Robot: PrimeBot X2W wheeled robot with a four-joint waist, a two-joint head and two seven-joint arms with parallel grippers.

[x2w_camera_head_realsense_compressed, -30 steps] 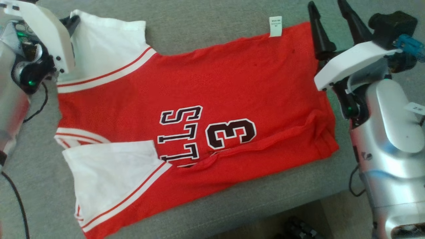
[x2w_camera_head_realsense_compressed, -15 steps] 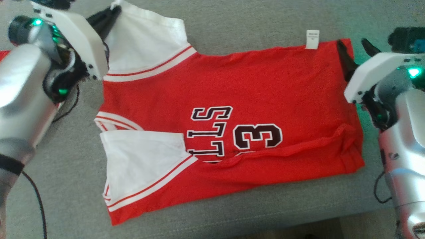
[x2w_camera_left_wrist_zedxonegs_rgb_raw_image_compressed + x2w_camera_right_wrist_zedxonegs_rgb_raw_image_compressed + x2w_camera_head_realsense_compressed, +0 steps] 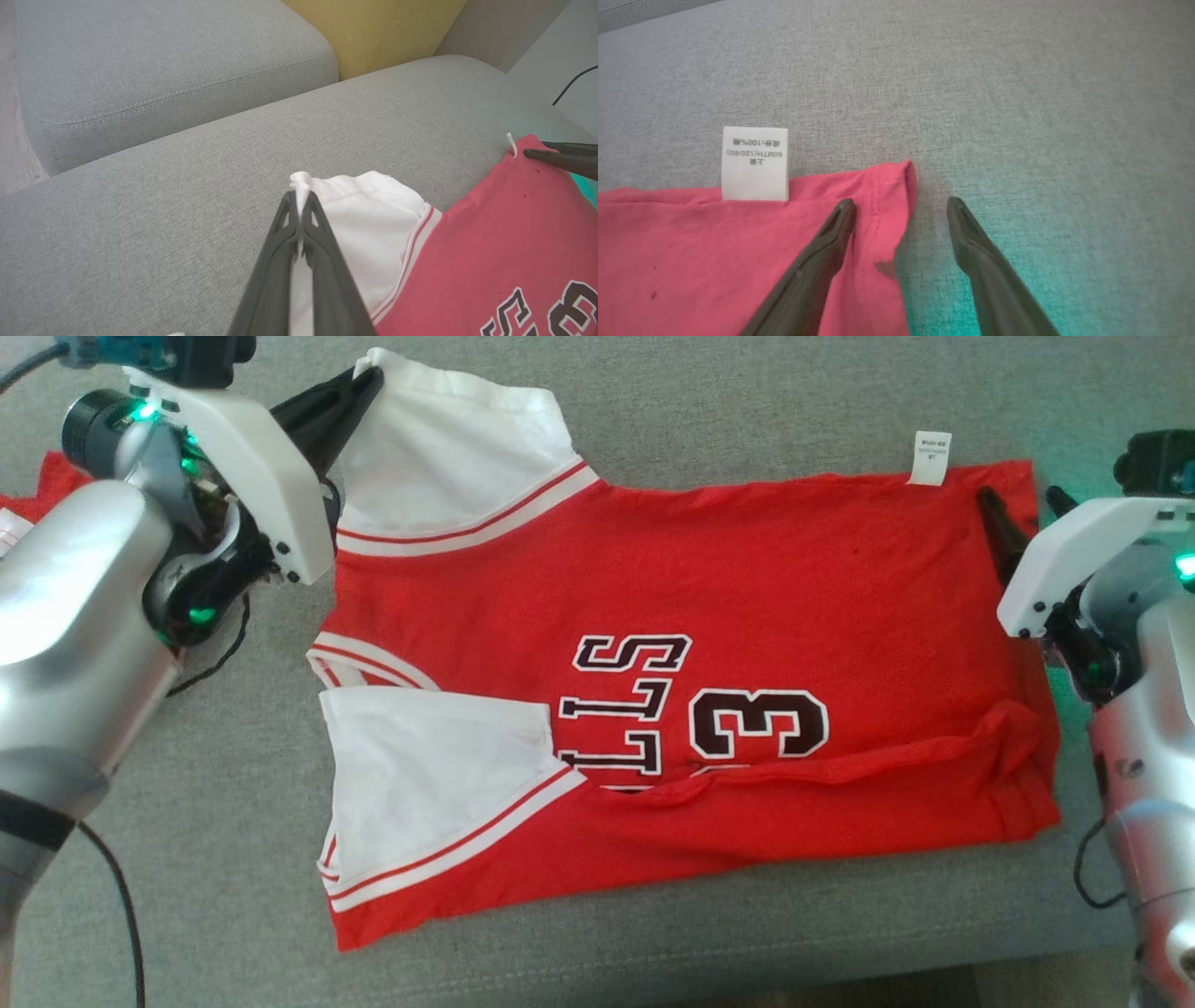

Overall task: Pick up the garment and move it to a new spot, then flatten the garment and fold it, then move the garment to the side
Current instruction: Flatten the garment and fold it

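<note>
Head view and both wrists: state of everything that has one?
jersey, spread on the cushion, near edge folded over the lettering.
far sleeve, pinched at its tip.
left gripper, shut on far sleeve.
right gripper, open, straddling the jersey's far hem corner.
care label, standing up off the cushion, sticking out past the edge.

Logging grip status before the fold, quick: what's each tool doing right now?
Left tool: closed, pinching the jersey by its white sleeve.
Right tool: open, holding nothing, straddling the jersey's hem corner.
</note>
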